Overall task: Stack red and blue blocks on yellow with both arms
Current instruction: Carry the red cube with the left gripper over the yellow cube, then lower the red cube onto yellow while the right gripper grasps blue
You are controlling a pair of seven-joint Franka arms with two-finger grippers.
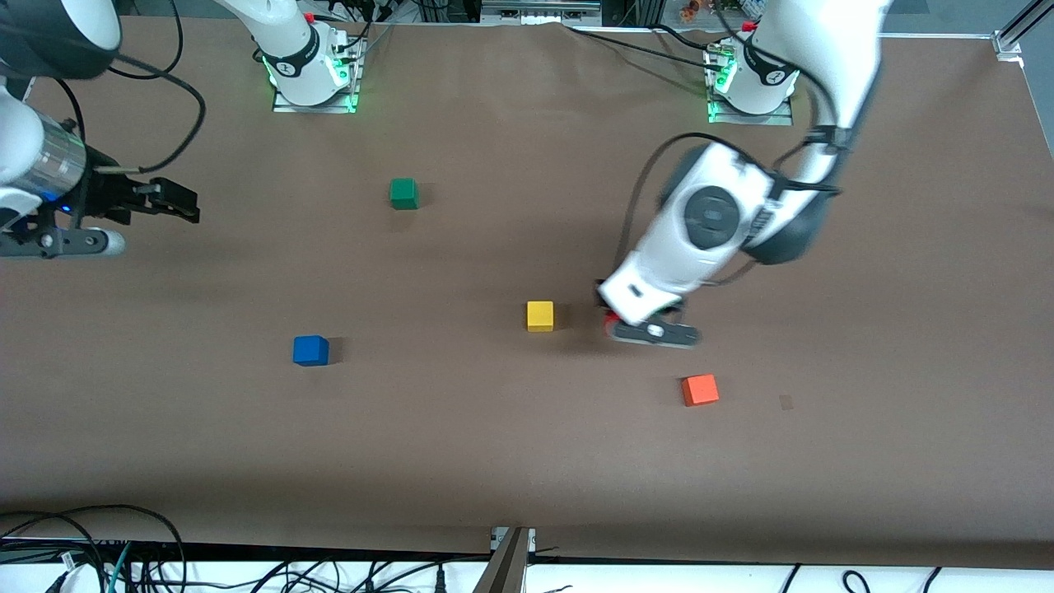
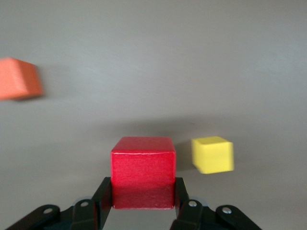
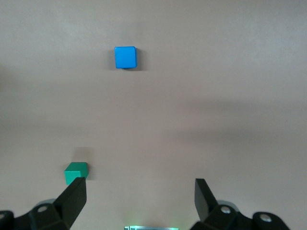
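Observation:
My left gripper (image 1: 616,323) is shut on the deep red block (image 2: 143,167), which sits between its two fingers. It is well above the table, just beside the yellow cube (image 1: 540,315) toward the left arm's end. In the front view the wrist hides nearly all of the red block. The yellow cube also shows in the left wrist view (image 2: 212,154). The blue block (image 1: 310,350) lies alone toward the right arm's end and shows in the right wrist view (image 3: 125,57). My right gripper (image 1: 185,206) is open and empty, up in the air at the right arm's end of the table; the arm is moving.
An orange-red cube (image 1: 700,389) lies nearer to the front camera than my left gripper and shows in the left wrist view (image 2: 18,78). A green cube (image 1: 403,193) lies nearer the arm bases and shows in the right wrist view (image 3: 76,172). Brown table cover (image 1: 494,461).

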